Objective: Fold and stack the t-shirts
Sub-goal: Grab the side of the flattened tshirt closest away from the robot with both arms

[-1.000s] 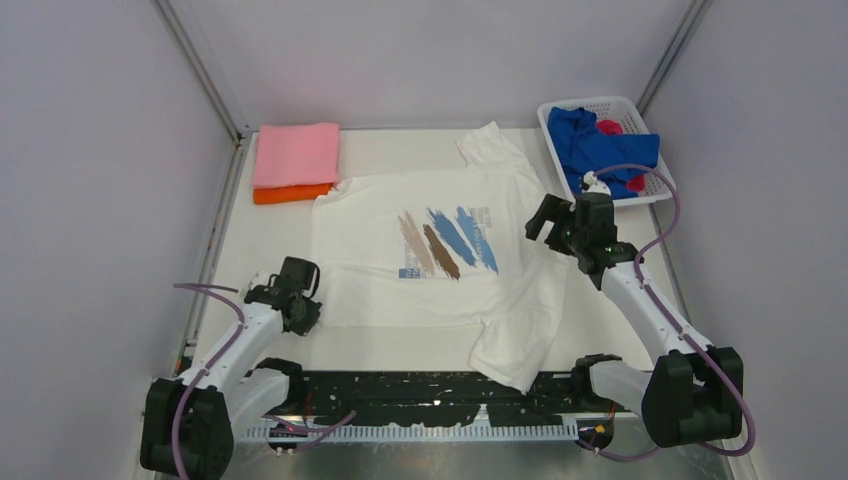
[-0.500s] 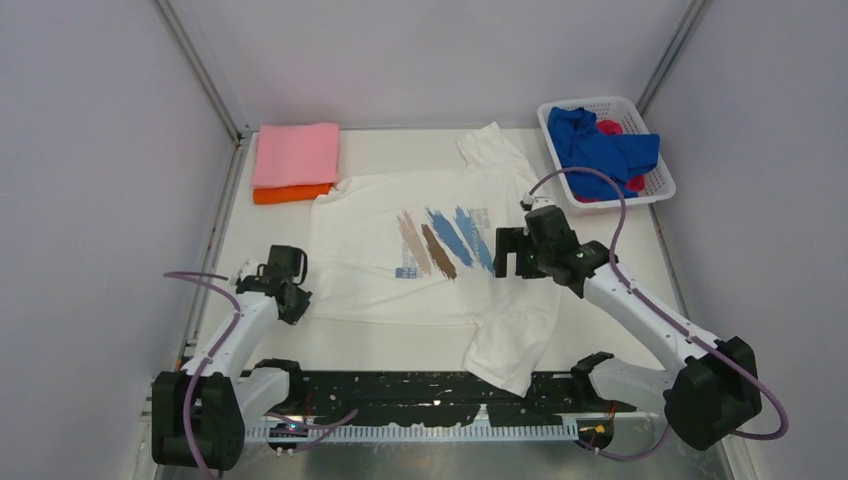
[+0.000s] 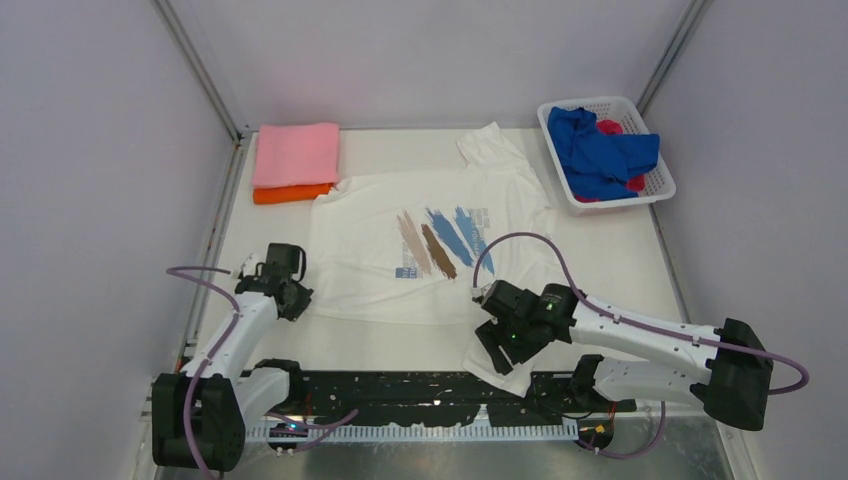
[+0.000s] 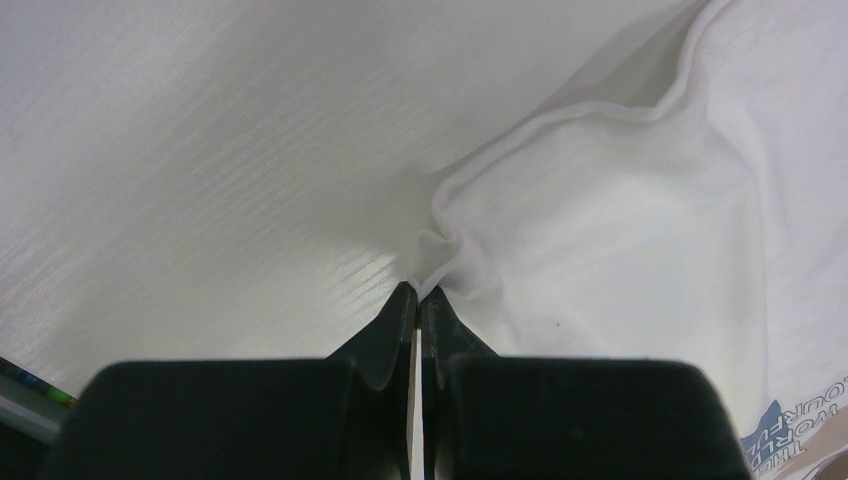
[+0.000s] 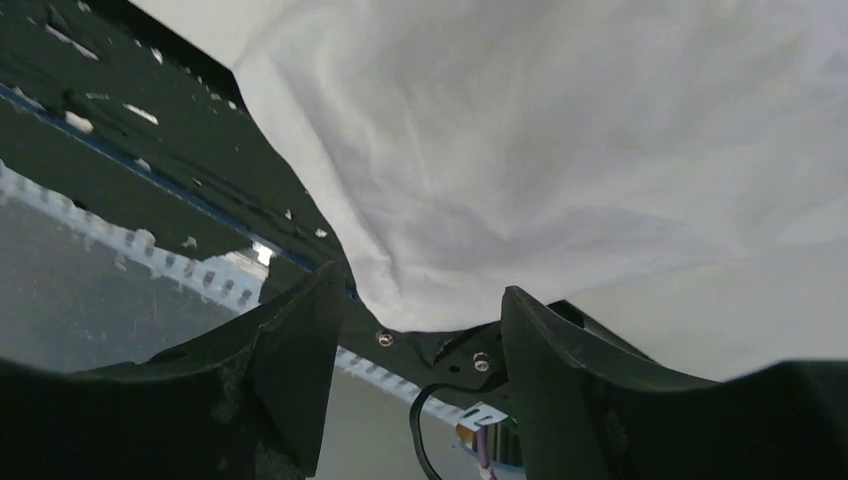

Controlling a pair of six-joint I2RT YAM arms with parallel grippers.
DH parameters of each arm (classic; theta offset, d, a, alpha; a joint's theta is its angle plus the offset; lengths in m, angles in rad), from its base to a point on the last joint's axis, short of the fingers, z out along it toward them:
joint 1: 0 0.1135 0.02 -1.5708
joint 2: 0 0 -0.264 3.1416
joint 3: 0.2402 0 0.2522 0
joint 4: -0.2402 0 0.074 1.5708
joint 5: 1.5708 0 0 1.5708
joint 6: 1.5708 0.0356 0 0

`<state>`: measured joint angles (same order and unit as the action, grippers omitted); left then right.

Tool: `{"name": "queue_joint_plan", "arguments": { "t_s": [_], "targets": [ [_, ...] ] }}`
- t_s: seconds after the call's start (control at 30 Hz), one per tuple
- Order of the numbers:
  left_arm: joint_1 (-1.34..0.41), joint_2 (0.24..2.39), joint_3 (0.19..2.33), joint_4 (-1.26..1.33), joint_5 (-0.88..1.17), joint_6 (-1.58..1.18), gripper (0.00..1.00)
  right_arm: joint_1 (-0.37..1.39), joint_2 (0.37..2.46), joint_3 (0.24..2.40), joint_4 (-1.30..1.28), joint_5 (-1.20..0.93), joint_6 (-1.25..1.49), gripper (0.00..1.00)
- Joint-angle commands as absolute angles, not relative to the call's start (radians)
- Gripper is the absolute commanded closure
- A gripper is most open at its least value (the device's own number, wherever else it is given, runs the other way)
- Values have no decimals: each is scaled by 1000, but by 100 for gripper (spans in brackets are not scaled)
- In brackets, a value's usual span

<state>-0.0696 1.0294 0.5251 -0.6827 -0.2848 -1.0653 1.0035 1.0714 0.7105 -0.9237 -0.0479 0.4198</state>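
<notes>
Left pincer (image 4: 417,297) clamping white t-shirt (image 3: 365,265), hem leftward

A white table (image 3: 265,235) carries a white printed t-shirt (image 3: 360,260) spread across the centre, a folded orange shirt (image 3: 290,194) at upper left, and a white basket (image 3: 585,102) at upper right.

Bright, even overhead light fills the top view; shadows under the arms are faint and soft-edged; the white t-shirt (image 3: 370,270) barely separates from the pale table (image 3: 620,250); in the left wrist view a streaky sheen glares off the tabletop just beyond the left gripper (image 4: 417,298), itself dark and slightly soft; the cloth's folds carry gentle grey shading; in the right wrist view the right gripper (image 5: 418,295) is blurred and near-black; the shirt looks greyer, shaded; a small glint marks the black base plate (image 5: 150,130).
</notes>
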Motion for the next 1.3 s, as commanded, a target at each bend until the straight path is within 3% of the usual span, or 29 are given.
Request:
{"name": "queue_joint_plan", "arguments": {
  "t_s": [0.0, 0.2, 0.57, 0.67, 0.83, 0.97, 1.27],
  "targets": [
    [-63, 994, 515, -648, -271, -1044, 100, 1073, 1055, 661, -967, -96, 493, 36],
    [-63, 985, 503, -642, -256, -1043, 100, 1098, 1130, 629, -850, -109, 477, 42],
    [-64, 983, 498, -654, -255, -1043, 100, 1100, 1241, 603, -837, -112, 470, 45],
    [-64, 983, 501, -656, -257, -1043, 100, 1100, 1284, 603, -849, -102, 482, 52],
    [-64, 984, 513, -671, -254, -1037, 100, 1100, 1301, 623, -876, -27, 502, 82],
    [-66, 956, 528, -728, -263, -1027, 100, 1100, 1240, 657, -924, -21, 515, 94],
    [-65, 757, 488, -905, -283, -1036, 100, 1125, 1087, 658, -1001, -216, 529, 95]
  ]
}}
